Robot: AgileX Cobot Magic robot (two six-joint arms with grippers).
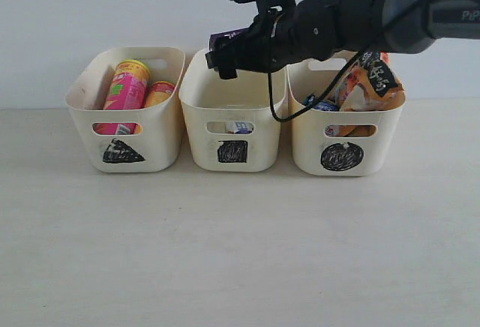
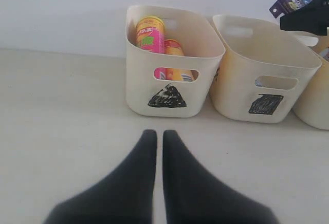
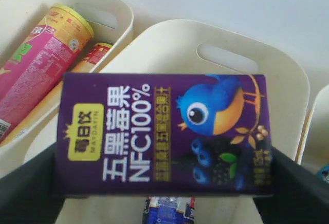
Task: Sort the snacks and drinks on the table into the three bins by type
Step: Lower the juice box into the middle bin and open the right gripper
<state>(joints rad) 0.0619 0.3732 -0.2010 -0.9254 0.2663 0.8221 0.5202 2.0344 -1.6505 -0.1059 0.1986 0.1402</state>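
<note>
1. Pale wall behind; beige table (image 1: pixel 240 267) carrying a row of tubs: triangle bin (image 1: pixel 84 121), square bin (image 1: pixel 196 128), circle bin (image 1: pixel 307 143).
2. Already sorted: pink tube (image 1: pixel 127 91) and yellow tube (image 1: pixel 159 92) in triangle bin; orange-and-white packet (image 1: pixel 373 79) and blue packet (image 1: pixel 324 104) in circle bin; blue-and-white carton (image 3: pixel 167 212) lying at bottom of square bin.
3. Right gripper (image 1: pixel 219 61) clamped on purple carton (image 3: pixel 162 131), held lengthwise, in the air above square bin. Last item, judged; release pending.
4. Left gripper (image 2: pixel 155 149) raised over table in front of triangle bin, fingers drawn almost together, holding nothing.
5. Risk: carton carried broadside and clear above the rim. On release from there, likely to tumble, clip the rim, or bounce off the blue-and-white carton below and land askew.
6. Risk: gripper sits toward the triangle-bin side of the opening. With any drift that way, carton onto the shared rims or in with the tubes.
7. Risk: black cable (image 1: pixel 279 113) looping down beside circle bin's rim. Possible snag and tug on that bin when arm pulls away.
8. Depth of finger hold on carton not readable, pads mostly hidden behind it; a shallow pinch probably means early slip.
</note>
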